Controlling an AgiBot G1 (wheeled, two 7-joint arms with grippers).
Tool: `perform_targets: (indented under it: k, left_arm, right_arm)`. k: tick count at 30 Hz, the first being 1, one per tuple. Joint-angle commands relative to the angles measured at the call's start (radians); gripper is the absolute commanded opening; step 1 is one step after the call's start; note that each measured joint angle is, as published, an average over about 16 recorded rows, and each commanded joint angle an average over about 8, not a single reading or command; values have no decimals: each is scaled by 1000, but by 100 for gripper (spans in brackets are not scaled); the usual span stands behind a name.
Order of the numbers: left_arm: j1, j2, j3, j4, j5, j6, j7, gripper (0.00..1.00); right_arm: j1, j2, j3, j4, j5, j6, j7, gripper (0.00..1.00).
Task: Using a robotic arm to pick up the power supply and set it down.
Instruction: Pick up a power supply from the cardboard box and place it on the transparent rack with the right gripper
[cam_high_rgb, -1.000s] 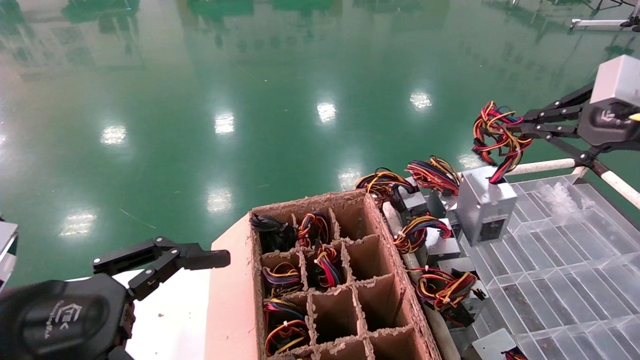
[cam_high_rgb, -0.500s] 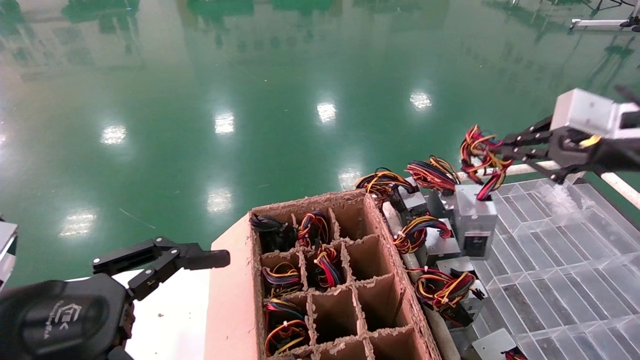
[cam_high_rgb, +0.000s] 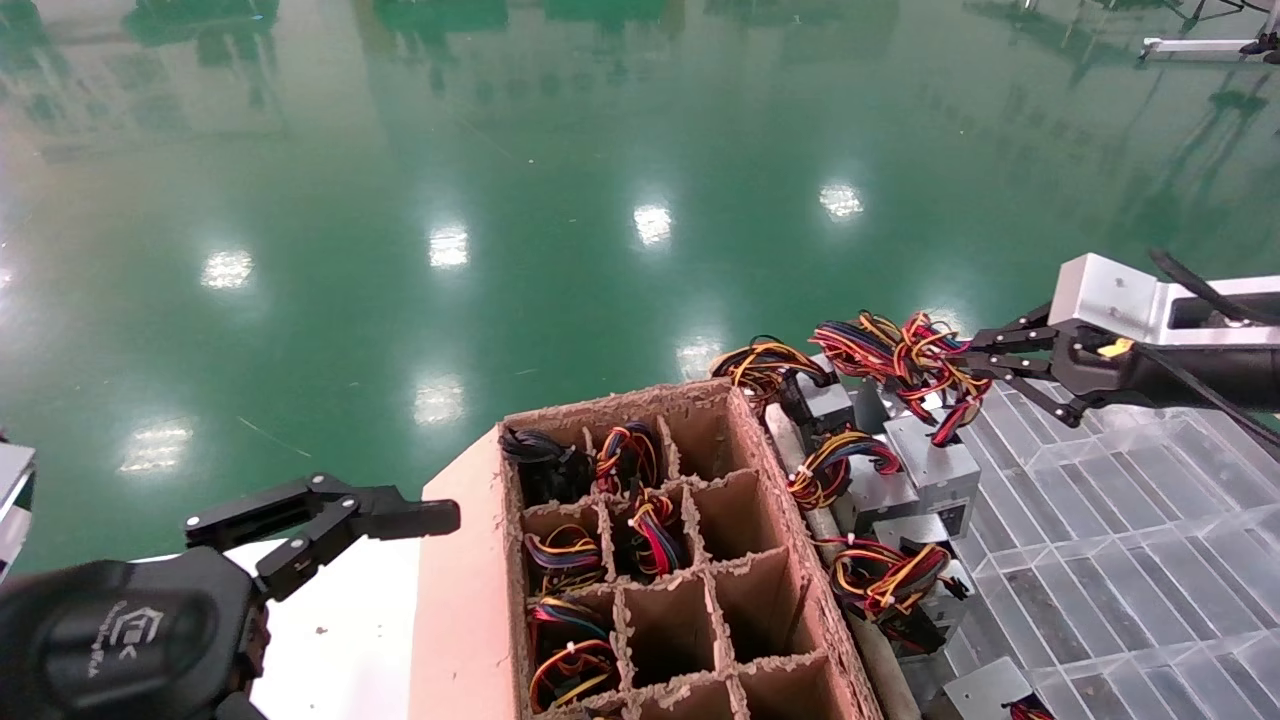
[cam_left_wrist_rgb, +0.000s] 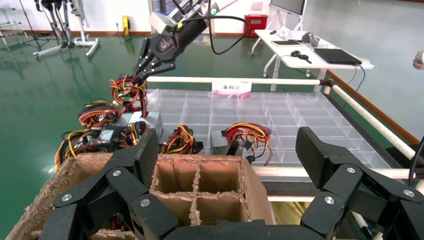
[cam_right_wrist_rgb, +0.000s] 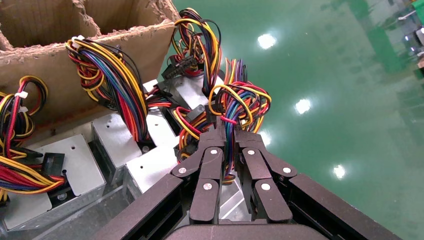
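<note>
Beside the cardboard box (cam_high_rgb: 690, 560), right pincer (cam_high_rgb: 965, 362) grips the power supply's (cam_high_rgb: 935, 470) wires.

We see only part of the cardboard box (cam_high_rgb: 640, 560); its near end runs off the head view's lower edge. The wire bundle (cam_right_wrist_rgb: 235, 107) hides where the right gripper (cam_right_wrist_rgb: 226, 134) pinches it. The power supply (cam_high_rgb: 935, 470) is partly covered by those wires. The left gripper (cam_left_wrist_rgb: 225, 160) is cut off by the frame's bottom.
</note>
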Motion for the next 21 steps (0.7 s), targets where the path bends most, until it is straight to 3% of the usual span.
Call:
perform_targets:
  k: [1, 7, 9, 16, 17, 21]
  left_arm:
    - [0, 0, 0, 0, 0, 0, 0, 100]
    - [0, 0, 0, 0, 0, 0, 0, 100]
    - [0, 0, 0, 0, 0, 0, 0, 100]
    - [0, 0, 0, 0, 0, 0, 0, 100]
    - [0, 0, 0, 0, 0, 0, 0, 100]
    - [0, 0, 0, 0, 0, 0, 0, 100]
  right_arm:
    - [-6, 4, 1, 0, 2, 0, -1, 0]
    - [-30, 27, 6, -6, 8, 9, -2, 0]
    - [-39, 33, 8, -8, 12, 14, -3, 5]
    - [-60, 46, 17, -8, 24, 29, -6, 89]
    - [-61, 46, 17, -8, 25, 30, -6, 97]
    - [-64, 47, 19, -8, 28, 32, -7, 100]
